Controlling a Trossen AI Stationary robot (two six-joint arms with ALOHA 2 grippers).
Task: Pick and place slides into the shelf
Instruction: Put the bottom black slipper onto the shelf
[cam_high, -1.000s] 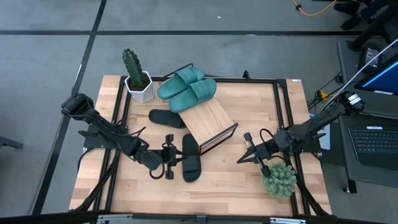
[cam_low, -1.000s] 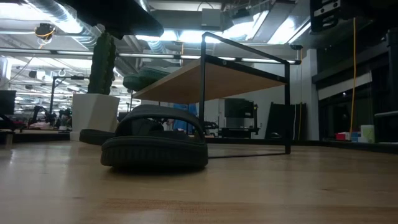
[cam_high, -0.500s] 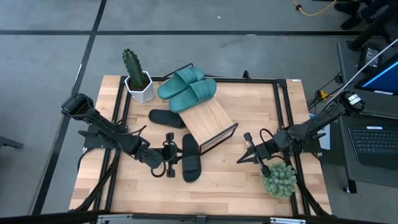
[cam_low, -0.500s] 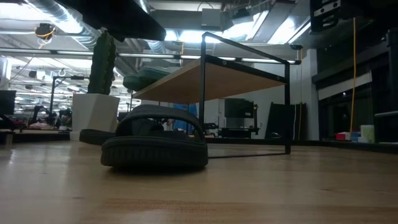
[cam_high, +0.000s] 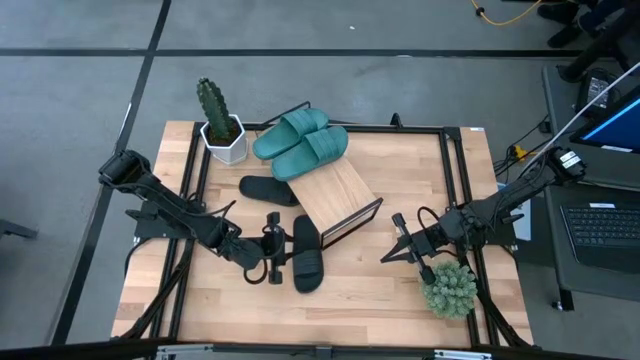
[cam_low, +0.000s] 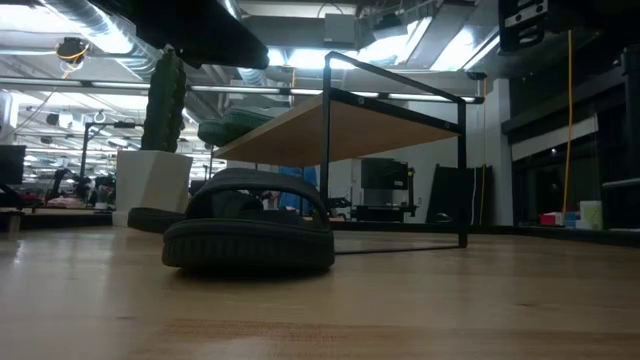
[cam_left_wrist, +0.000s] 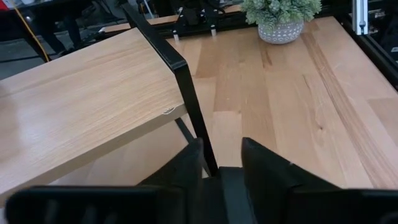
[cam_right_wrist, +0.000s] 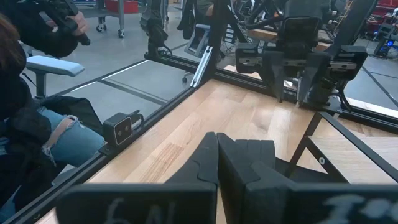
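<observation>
A teal pair of slides (cam_high: 300, 143) lies on the far end of the shelf's plank (cam_high: 338, 190); the pair also shows in the low view (cam_low: 235, 127). One black slide (cam_high: 307, 255) lies flat on its sole on the table before the shelf's near corner (cam_low: 248, 240). A second black slide (cam_high: 268, 189) lies on the table left of the shelf. My left gripper (cam_high: 284, 250) is open beside and above the first black slide, whose dark shape shows between the fingers (cam_left_wrist: 222, 163). My right gripper (cam_high: 392, 240) is shut and empty right of the shelf (cam_right_wrist: 216, 158).
A cactus in a white pot (cam_high: 220, 125) stands at the far left corner. A small bushy plant (cam_high: 448, 287) stands near my right gripper. The shelf's black corner post (cam_left_wrist: 196, 118) stands just ahead of my left fingers. A seated person (cam_right_wrist: 31, 124) is beyond the table's edge.
</observation>
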